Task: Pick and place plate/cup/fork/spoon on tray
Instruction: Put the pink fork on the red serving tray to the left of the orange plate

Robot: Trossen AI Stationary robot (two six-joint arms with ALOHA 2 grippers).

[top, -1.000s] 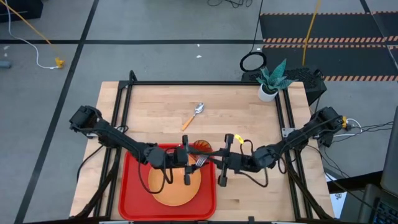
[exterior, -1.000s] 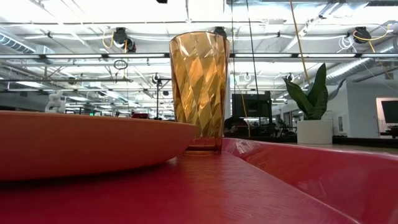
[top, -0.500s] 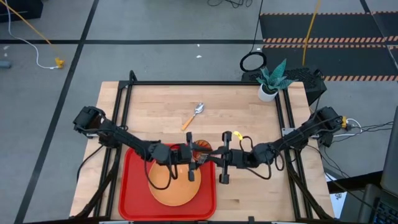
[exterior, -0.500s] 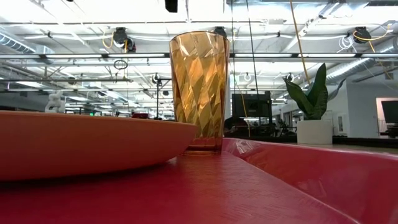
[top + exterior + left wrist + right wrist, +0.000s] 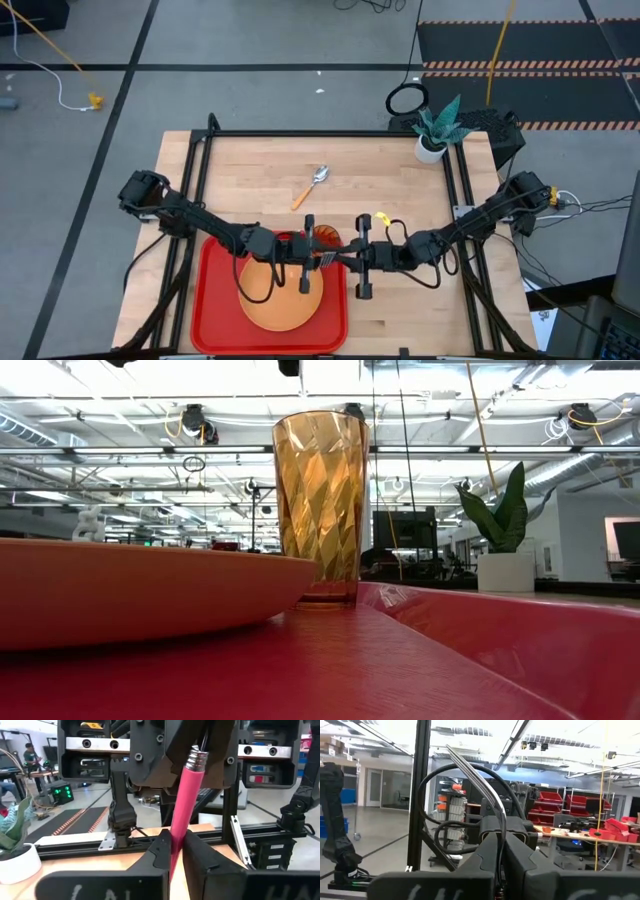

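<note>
Two end effectors meet over the tray [image 5: 215, 300]: my left end effector [image 5: 172, 852] has just clamped the fork [image 5: 186, 795], my right end effector [image 5: 499, 852] pinches its neck; handover is underway above the plate [image 5: 285, 305].

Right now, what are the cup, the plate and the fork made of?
The cup looks like clear amber plastic: light shines through its faceted sides. The plate seems matte orange plastic, plain and evenly coloured. The fork has a smooth pink handle, probably plastic, with a shiny ribbed metal collar and silvery metal tines.
</note>
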